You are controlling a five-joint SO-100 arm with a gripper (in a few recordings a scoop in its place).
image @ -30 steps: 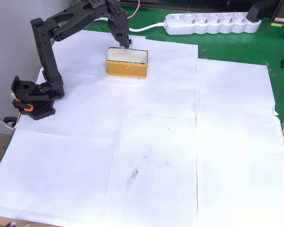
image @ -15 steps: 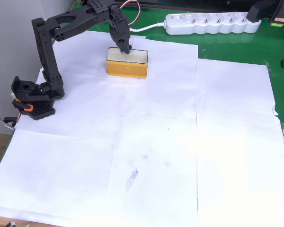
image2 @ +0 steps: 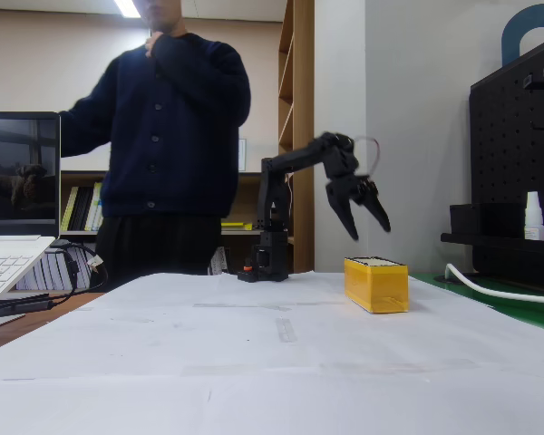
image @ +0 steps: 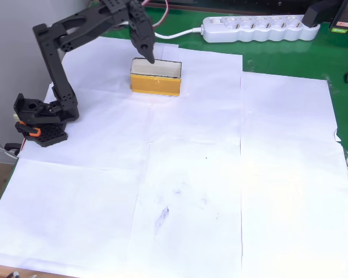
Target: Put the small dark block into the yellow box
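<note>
Pincer [image2: 367, 223] agape — above yellow box [image2: 376, 284].

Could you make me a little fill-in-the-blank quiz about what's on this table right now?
1. In the fixed view the gripper hangs above the yellow box with its fingers spread ____.
2. The box stands on sheets of ____ paper.
3. The white power strip lies on the ____ surface beyond the paper.
4. Behind the table stands a person in a dark ____.

Missing words: open; white; green; cardigan
</note>
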